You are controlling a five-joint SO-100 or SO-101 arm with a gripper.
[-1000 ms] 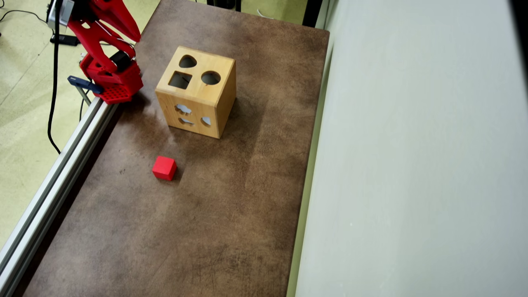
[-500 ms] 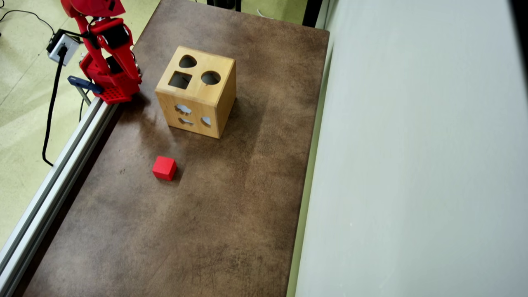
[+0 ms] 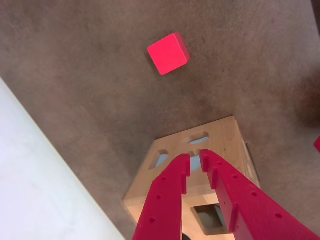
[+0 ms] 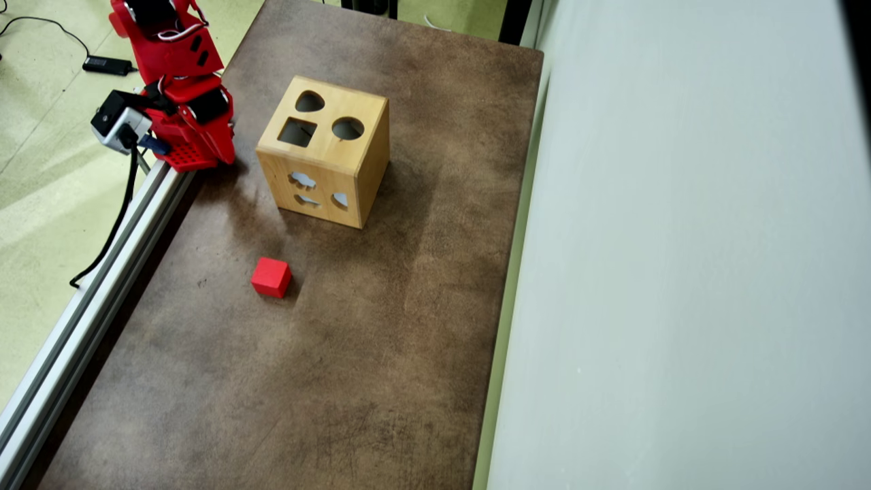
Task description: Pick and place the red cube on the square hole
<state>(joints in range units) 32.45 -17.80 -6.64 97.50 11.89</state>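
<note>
Overhead view, landmark wooden box (image 4: 325,151). End effector (image 3: 195,161): left of the box, empty, fingers nearly closed with a narrow gap. Red cube (image 4: 271,277): on the desk (image 4: 381,354), below-left of the box, well apart. Likely light, rigid, matte; grip two opposite flat faces. Square hole (image 4: 297,132): box top, left side.

Red arm (image 4: 178,82) sits folded up at the top-left corner in the overhead view, wrist camera (image 4: 117,125) sticking out to its left. In the wrist view the gripper (image 3: 195,159) comes in from the bottom edge, two perforated red fingers (image 3: 165,200) nearly together, narrow gap at the tips, nothing between them.
</note>
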